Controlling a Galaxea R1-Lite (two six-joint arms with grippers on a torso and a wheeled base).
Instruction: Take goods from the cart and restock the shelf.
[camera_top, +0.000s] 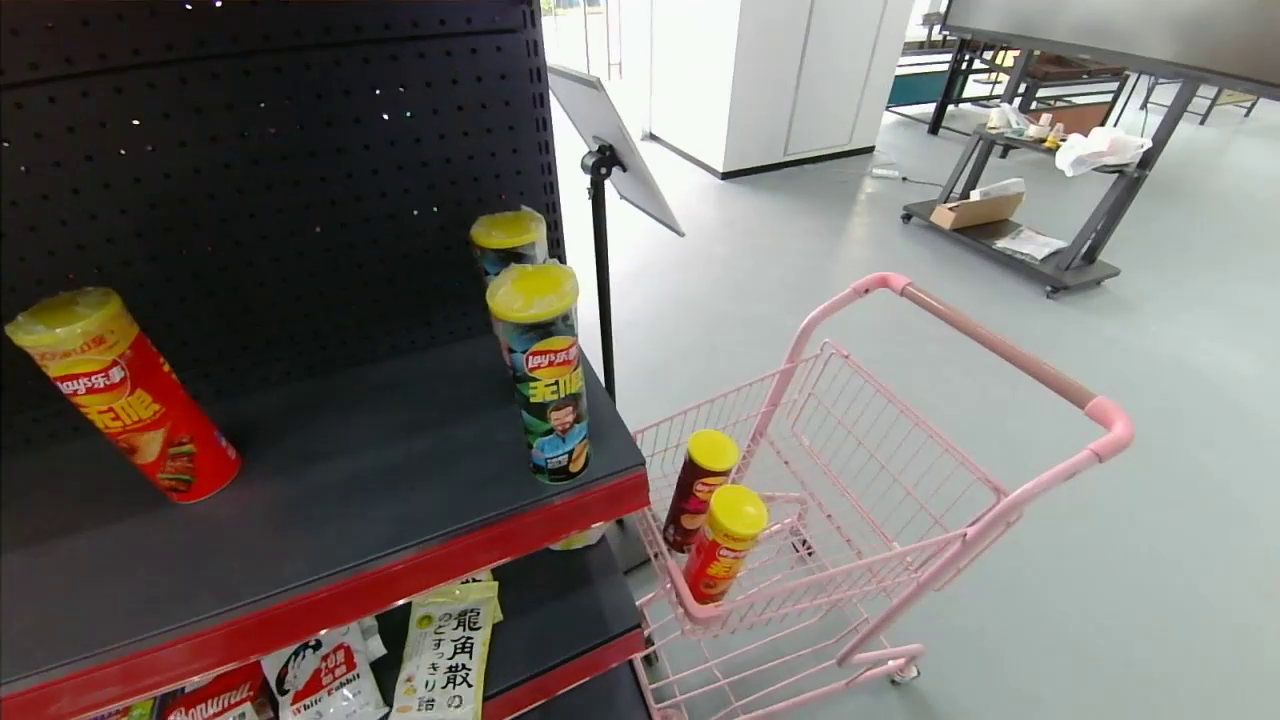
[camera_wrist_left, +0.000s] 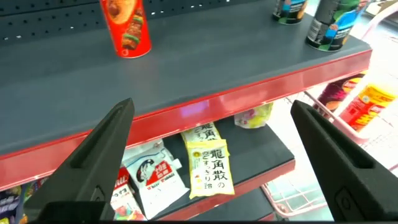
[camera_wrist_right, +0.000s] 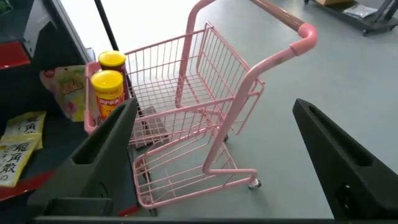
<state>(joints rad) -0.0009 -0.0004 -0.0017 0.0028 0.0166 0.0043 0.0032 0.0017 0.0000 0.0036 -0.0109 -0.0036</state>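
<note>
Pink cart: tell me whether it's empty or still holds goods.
Still holds goods: a dark red can and a red can, both yellow-lidded, stand in the upper basket of the pink cart, at the end nearest the shelf.

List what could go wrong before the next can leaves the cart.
1. The maroon can and red can lean close together in a corner of the cart; gripping one may topple the other.
2. The blue can stands near the front edge of the shelf; a bump while placing could knock it off.
3. The cart has wheels, so a push from the open right end effector might roll it away.
</note>
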